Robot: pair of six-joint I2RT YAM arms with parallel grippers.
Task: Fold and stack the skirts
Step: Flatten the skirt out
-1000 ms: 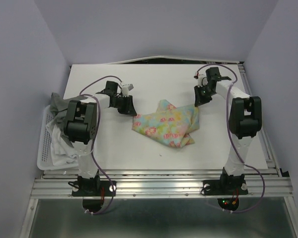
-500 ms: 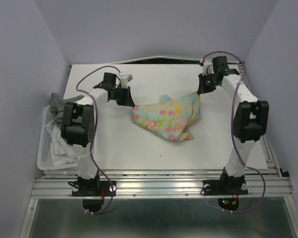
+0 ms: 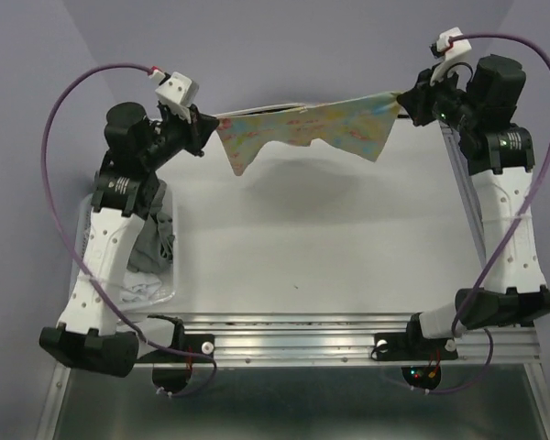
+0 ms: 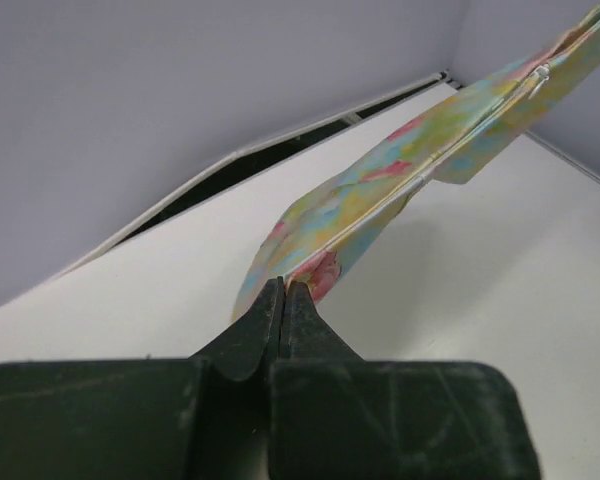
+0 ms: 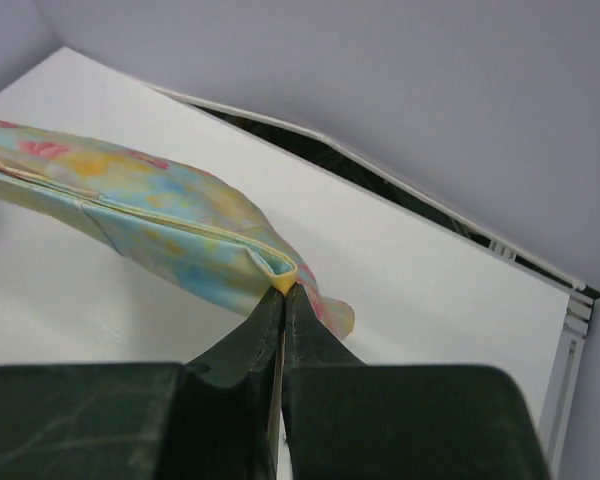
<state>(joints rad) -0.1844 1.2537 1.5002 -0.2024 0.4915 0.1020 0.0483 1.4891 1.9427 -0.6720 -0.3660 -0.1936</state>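
Note:
The pastel floral skirt (image 3: 307, 128) hangs stretched in the air between both grippers, above the far part of the white table (image 3: 330, 238). My left gripper (image 3: 211, 124) is shut on its left waist corner, seen in the left wrist view (image 4: 285, 285) with the skirt (image 4: 420, 170) running away to the upper right. My right gripper (image 3: 405, 99) is shut on the right corner, seen in the right wrist view (image 5: 283, 288) with the skirt (image 5: 140, 215) stretching left. The grey skirt (image 3: 151, 243) and the white skirt (image 3: 147, 289) lie in the basket at left.
The white slatted basket (image 3: 84, 229) stands at the table's left edge, partly behind my left arm. A dark gap runs along the table's far edge (image 4: 270, 155). Purple walls close the back and sides.
Both arms have risen high and spread apart, lifting the floral skirt off the table and pulling it taut between them. It lay crumpled mid-table before.

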